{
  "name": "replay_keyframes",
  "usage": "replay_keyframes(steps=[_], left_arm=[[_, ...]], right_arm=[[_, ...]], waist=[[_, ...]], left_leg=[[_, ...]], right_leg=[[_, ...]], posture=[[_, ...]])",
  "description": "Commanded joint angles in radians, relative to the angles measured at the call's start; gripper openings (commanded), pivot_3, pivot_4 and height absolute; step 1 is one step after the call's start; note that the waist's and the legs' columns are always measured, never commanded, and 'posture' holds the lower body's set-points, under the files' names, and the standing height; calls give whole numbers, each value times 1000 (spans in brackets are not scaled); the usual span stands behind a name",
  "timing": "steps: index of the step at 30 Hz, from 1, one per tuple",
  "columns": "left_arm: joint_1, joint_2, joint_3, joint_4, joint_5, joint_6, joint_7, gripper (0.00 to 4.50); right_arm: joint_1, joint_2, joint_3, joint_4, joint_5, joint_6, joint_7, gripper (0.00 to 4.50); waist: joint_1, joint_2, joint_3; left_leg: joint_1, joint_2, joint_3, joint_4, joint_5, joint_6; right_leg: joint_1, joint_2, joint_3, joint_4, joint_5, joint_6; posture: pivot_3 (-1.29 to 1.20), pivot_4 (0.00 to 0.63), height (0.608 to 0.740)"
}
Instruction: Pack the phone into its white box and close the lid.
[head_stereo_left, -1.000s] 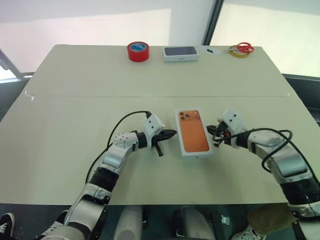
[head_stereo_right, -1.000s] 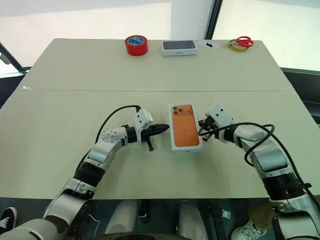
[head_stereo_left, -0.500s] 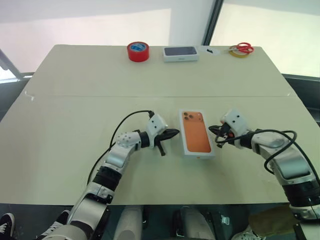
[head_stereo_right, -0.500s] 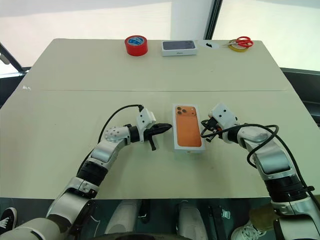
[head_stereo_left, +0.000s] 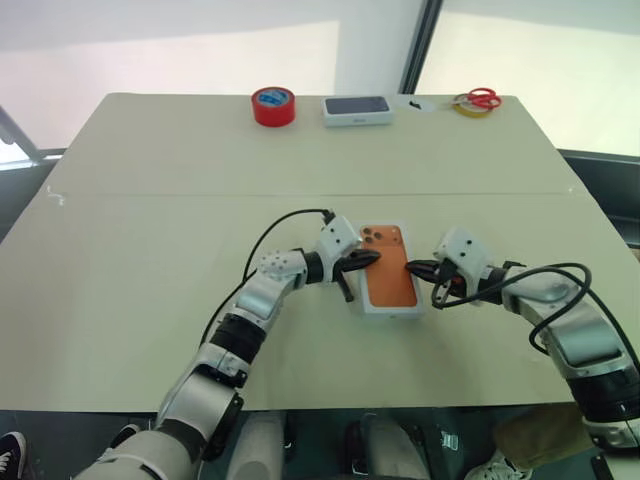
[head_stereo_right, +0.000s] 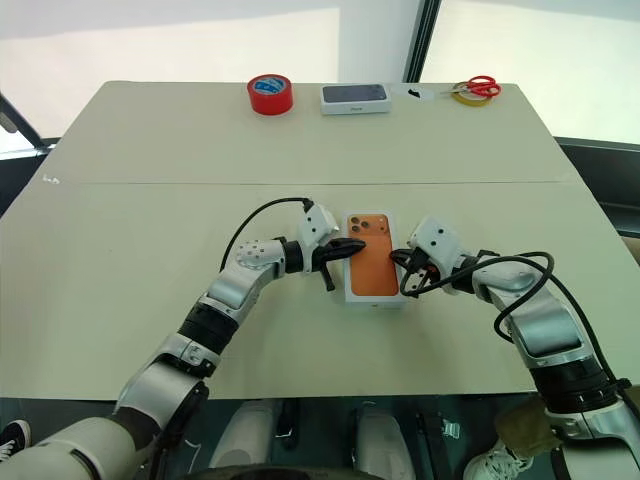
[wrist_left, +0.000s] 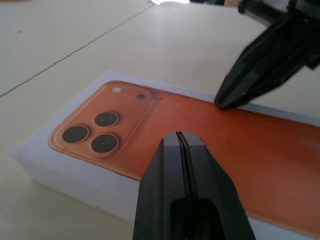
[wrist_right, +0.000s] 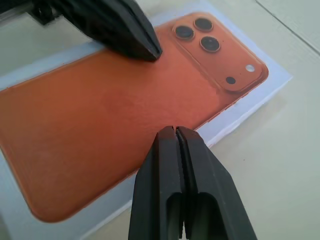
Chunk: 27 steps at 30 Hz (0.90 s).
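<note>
so our left gripper (head_stereo_left: 372, 257) and right gripper (head_stereo_left: 413, 268) (both pinched shut, holding nothing) flank the white box (head_stereo_left: 388, 305), left tip over its 9 o'clock edge, right at 3, long axis 12-to-6.

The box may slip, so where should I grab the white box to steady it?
Probably its long side walls, one gripper coming in low from each side. The white box lies flat and the phone is just a picture on its flat, closed lid, leaving little to pinch from above. Left gripper and right gripper are shut; open first.
</note>
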Motion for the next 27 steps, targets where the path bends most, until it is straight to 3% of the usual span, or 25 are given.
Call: replay_keyframes(steps=[1,2,4,9,10,14,20,23,27], left_arm=[[49,35,6,33,8,55,-23,537],[54,33,36,-3,-29,65,-28,807],[74,42,91,-94,-102,94,-53,1852],[148,171,207,-309,-229,171,-142,4463],[163,203,230,-337,-238,164,-145,4500],[208,330,316,-378,-269,223,-143,4500],[313,488,444,-409,-327,238,-192,4500],[353,570,535,-352,-378,296,-208,4500],[390,657,604,-273,-376,248,-247,4500]], right_arm=[[45,5,-25,-29,97,95,74,277],[41,17,-45,-40,126,103,79,555],[28,35,-77,-40,146,100,70,1371],[35,29,-178,-26,211,42,120,4055],[48,24,-207,-30,226,19,138,4465],[111,-23,-326,-33,305,10,226,4465],[208,-107,-440,38,276,-120,311,4465],[244,-139,-478,88,259,-166,341,4465],[257,-160,-491,169,247,-213,375,4465]], waist=[[0,-2,-12],[-1,-3,-13],[-8,-3,-13],[-8,0,-11],[-7,0,-10],[1,1,-10],[-2,1,-10],[-5,1,-10],[-8,2,-10]], left_leg=[[1,0,0,-1,-1,0],[1,0,0,-1,-2,0],[1,1,-1,-2,-3,-1],[-4,1,-1,-5,-1,-2],[-4,1,-1,-5,-1,-2],[-2,0,-1,-5,-1,-2],[-2,0,0,-7,-2,-2],[-2,0,0,-7,-2,-2],[-2,0,0,-8,-2,-2]], right_leg=[[2,0,0,-2,0,0],[3,0,0,-3,0,0],[2,-1,0,-4,0,0],[-5,-1,2,-4,0,-1],[-5,-1,2,-4,0,-1],[-4,-1,2,-4,0,-1],[-4,-2,2,-6,0,-1],[-5,-2,3,-6,0,-1],[-8,-2,4,-6,0,-2]], posture=[[0,150,740],[0,150,740],[0,150,740],[0,150,740],[0,150,740],[0,150,740],[0,150,740],[0,150,740],[0,150,740]])
